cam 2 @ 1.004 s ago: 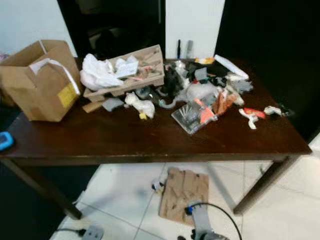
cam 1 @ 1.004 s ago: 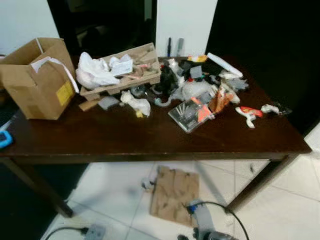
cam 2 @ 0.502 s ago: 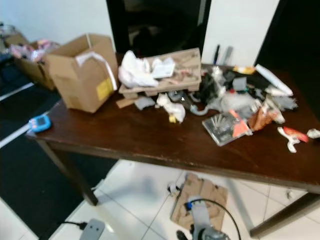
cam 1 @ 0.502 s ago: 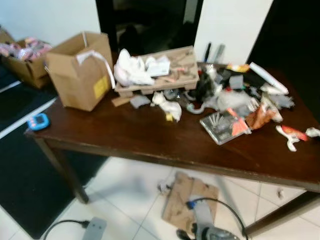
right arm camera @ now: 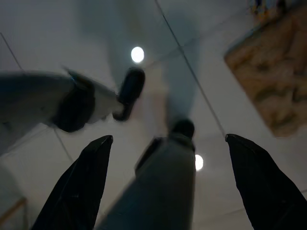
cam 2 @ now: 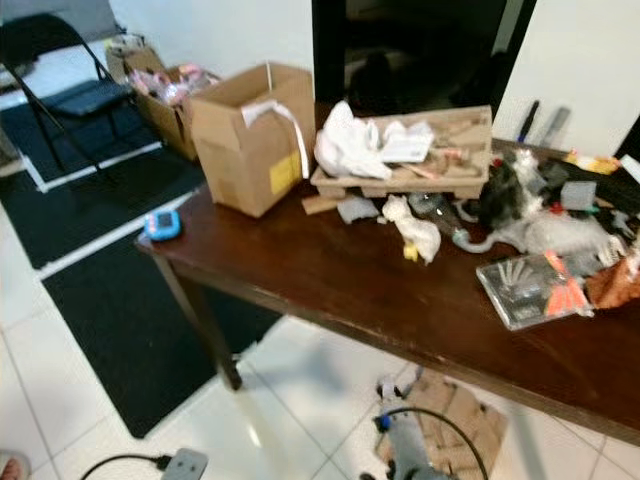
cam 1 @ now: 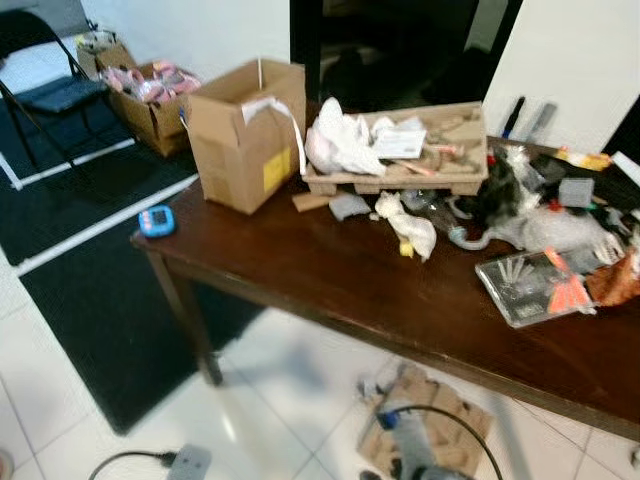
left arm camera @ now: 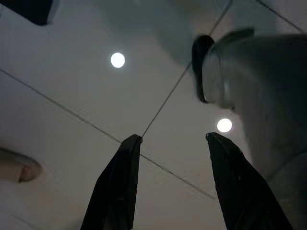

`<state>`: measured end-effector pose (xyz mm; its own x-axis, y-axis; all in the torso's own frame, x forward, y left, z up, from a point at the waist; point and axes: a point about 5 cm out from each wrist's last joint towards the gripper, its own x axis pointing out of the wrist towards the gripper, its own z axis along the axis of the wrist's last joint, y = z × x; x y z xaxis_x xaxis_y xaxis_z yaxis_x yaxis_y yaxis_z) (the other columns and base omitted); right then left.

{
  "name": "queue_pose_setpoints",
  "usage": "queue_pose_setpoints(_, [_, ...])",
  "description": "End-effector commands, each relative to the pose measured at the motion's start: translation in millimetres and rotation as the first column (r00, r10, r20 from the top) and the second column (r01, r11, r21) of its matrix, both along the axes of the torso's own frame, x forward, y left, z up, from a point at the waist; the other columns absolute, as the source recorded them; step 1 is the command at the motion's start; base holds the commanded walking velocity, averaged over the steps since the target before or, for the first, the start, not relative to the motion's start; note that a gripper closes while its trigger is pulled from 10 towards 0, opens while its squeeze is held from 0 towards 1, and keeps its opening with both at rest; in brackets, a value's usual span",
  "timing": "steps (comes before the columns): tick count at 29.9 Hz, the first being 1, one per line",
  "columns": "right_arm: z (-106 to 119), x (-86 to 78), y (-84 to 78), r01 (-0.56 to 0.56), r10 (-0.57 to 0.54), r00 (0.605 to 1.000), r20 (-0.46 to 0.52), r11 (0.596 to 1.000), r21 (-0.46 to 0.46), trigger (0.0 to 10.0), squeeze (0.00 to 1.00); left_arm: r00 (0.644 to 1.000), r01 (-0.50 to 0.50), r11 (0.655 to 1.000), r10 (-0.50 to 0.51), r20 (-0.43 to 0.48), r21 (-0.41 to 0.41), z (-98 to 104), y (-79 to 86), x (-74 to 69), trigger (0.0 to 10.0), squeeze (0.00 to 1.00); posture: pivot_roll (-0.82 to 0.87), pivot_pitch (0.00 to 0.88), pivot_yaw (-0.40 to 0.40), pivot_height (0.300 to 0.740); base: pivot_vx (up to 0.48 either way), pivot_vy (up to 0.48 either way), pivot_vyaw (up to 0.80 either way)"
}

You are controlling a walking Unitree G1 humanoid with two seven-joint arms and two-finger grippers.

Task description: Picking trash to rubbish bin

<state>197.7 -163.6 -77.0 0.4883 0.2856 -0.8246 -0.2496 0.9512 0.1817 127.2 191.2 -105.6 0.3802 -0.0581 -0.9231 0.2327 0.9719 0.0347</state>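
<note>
- Compared with a second ago, the head camera has swung to the robot's left: the table's left corner, a dark floor mat [cam 1: 95, 300] and a folding chair [cam 1: 45, 95] are now in frame; the table's contents lie as they did.
- Dark wooden table [cam 1: 300, 275] carries the trash, massed toward its rear and right.
- Open cardboard box [cam 1: 245, 135] stands upright at the left rear corner, with a white strip hanging over its rim.
- Shallow wooden tray [cam 1: 420, 160] sits just beside the box, holding a crumpled white bag [cam 1: 340, 145] and paper scraps.
- Crumpled white wrapper [cam 1: 410, 225] lies in front of the tray; a clear plastic pack [cam 1: 535, 288] with an orange scrap lies further right.
- Small blue device [cam 1: 157, 221] rests at the table's left edge.
- Second cardboard box [cam 1: 150, 90] of pinkish items stands on the floor by the wall.
- Flat cardboard piece [cam 2: 455, 425] lies on white tiles under the table.
- Left gripper [left arm camera: 175, 139] hangs over floor tile, fingers apart, holding nothing.
- Right gripper [right arm camera: 168, 139] likewise points at the floor, fingers spread wide, empty.
</note>
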Motion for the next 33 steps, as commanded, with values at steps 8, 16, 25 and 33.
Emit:
queue_pose_setpoints(8, [-5.5,-10.9,-0.2,0.029,-0.028,0.999,-0.034,0.999,0.019,10.0,0.0,1.0,0.003,1.0,-0.003,-0.015,-0.023,-2.3,-7.7,-4.4,10.0,0.0,0.11,0.075,-0.022,0.74,0.0,-0.218,0.0])
queue_pose_setpoints(16, [-5.7,-11.6,-0.7,0.025,-0.024,0.999,-0.036,1.0,0.019,10.0,0.0,1.0,0.001,0.999,-0.002,-0.016,-0.032,-2.2,-8.8,-3.8,10.0,0.0,0.11,0.081,-0.022,0.74,0.0,-0.465,0.0])
queue_pose_setpoints(25, [-5.5,-11.4,-1.0,0.03,-0.029,0.999,-0.035,0.999,0.022,10.0,0.0,1.0,0.001,0.999,-0.001,-0.019,-0.038,-2.5,-8.2,-5.3,10.0,0.0,0.11,0.084,-0.023,0.74,0.0,-0.416,0.0])
queue_pose_setpoints(33, [-5.5,-11.3,-0.7,0.023,-0.022,0.999,-0.035,1.0,0.02,10.0,0.0,1.0,-0.009,0.999,0.008,-0.008,-0.046,-1.7,-9.0,-2.7,10.0,0.0,0.11,0.082,-0.025,0.74,0.0,0.0,0.0])
